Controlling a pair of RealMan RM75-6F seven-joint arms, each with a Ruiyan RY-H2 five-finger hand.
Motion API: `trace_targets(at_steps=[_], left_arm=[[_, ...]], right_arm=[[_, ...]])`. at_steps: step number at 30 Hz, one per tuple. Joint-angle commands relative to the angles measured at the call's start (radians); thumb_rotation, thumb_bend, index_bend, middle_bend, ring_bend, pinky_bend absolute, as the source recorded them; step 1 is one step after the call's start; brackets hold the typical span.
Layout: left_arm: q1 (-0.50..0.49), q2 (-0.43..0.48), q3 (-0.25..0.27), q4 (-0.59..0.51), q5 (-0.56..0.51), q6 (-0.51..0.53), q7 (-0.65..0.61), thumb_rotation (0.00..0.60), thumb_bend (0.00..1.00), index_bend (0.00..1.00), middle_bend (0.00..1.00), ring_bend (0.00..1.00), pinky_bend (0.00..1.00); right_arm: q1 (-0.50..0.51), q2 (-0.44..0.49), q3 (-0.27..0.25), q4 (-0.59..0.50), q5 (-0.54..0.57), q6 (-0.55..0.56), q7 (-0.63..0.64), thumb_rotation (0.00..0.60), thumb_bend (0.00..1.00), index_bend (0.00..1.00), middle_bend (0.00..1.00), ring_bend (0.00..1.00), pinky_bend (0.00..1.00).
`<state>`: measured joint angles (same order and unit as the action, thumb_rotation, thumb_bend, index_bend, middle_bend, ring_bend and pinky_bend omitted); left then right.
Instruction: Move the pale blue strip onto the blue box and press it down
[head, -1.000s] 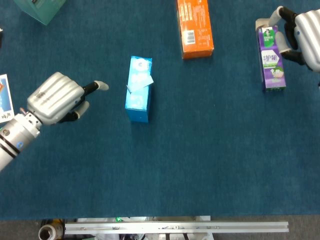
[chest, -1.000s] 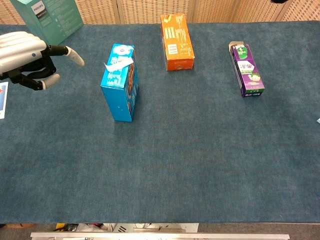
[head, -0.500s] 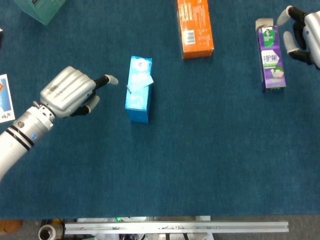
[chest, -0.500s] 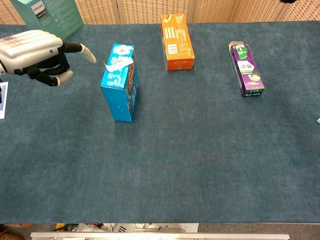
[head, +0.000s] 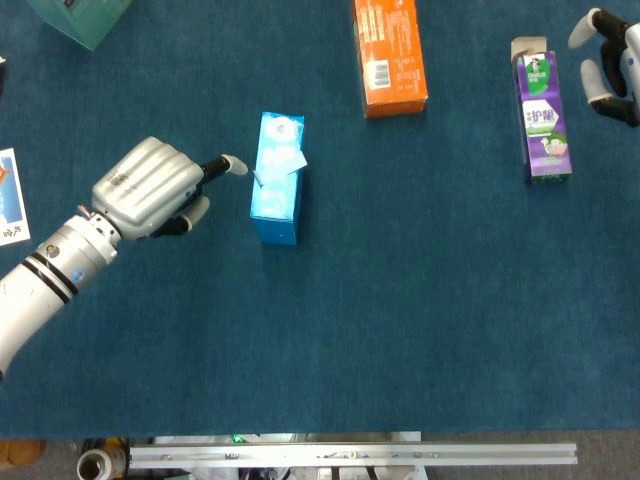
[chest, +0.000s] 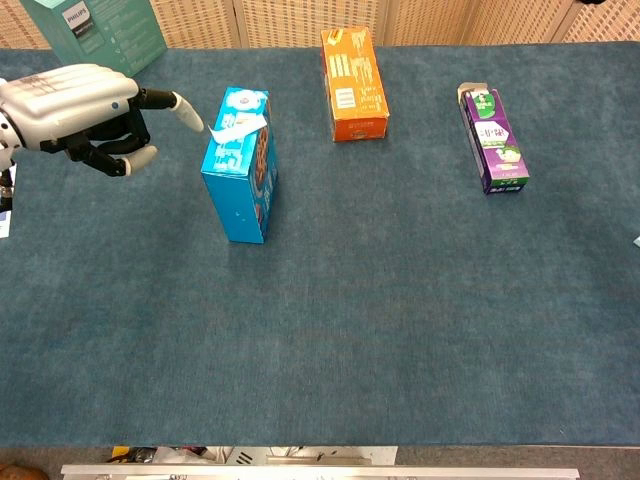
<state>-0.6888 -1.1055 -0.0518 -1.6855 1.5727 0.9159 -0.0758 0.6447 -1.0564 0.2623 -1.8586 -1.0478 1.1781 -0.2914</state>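
Left hand (head: 150, 190), fingers curled with one pointing (holding nothing), has advanced to just beside the blue box (head: 276, 180); the pale strip (head: 280, 165) already lies on top, so pressing comes next.

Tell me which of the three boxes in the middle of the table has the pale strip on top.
The blue box, nearest the left hand; a pale blue strip lies on it. The orange box and purple carton carry none.
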Motion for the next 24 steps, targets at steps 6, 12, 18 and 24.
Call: trace_targets(at_steps=[6, 12, 18, 24], left_arm=[[-0.008, -0.001, -0.003, 0.003, -0.020, -0.004, 0.014, 0.600, 0.52, 0.24, 0.91, 0.90, 0.85], [-0.017, -0.007, -0.012, 0.014, -0.042, -0.010, 0.006, 0.600, 0.52, 0.24, 0.91, 0.90, 0.85], [-0.024, -0.004, -0.004, -0.002, -0.033, -0.014, 0.007, 0.600, 0.52, 0.24, 0.91, 0.90, 0.85], [-0.028, -0.001, 0.001, -0.019, -0.031, -0.015, 0.015, 0.600, 0.52, 0.24, 0.91, 0.90, 0.85]], right_arm=[[-0.009, 0.006, 0.002, 0.003, -0.007, -0.004, 0.009, 0.600, 0.44, 0.45, 0.89, 0.94, 1.00], [-0.017, 0.012, 0.006, -0.003, -0.011, 0.000, 0.011, 0.600, 0.44, 0.45, 0.89, 0.95, 1.00], [-0.024, 0.018, 0.009, -0.008, -0.014, 0.003, 0.013, 0.600, 0.44, 0.45, 0.89, 0.95, 1.00], [-0.031, 0.023, 0.011, -0.007, -0.013, 0.003, 0.017, 0.600, 0.44, 0.45, 0.89, 0.95, 1.00]])
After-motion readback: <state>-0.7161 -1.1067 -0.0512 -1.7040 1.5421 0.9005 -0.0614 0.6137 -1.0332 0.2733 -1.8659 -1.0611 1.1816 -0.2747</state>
